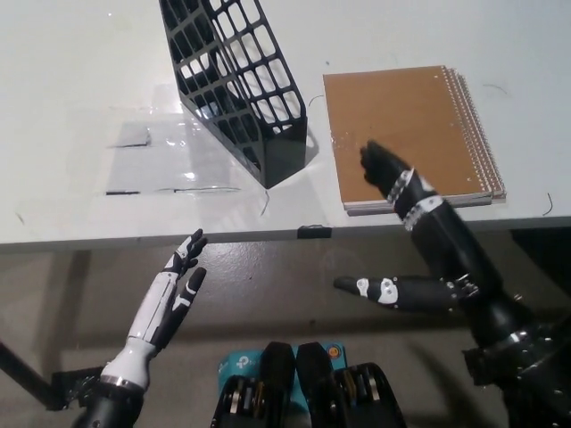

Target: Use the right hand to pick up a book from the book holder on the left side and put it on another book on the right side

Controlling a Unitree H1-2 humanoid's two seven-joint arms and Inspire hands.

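Observation:
A black mesh book holder (236, 80) stands on the white table (80, 71), left of centre; no book shows inside it. To its right lies a brown spiral-bound book (406, 134), flat, on top of other pages. My black right hand (419, 241) is open, its fingers spread over the table's front edge and the near edge of the brown book, holding nothing. My white left hand (165, 303) hangs open below the table's front edge at the lower left.
A clear plastic sheet (156, 156) lies on the table left of the holder. A small black clip (314, 232) sits on the table's front edge. Under the table, a black foot (491, 361) stands on the floor.

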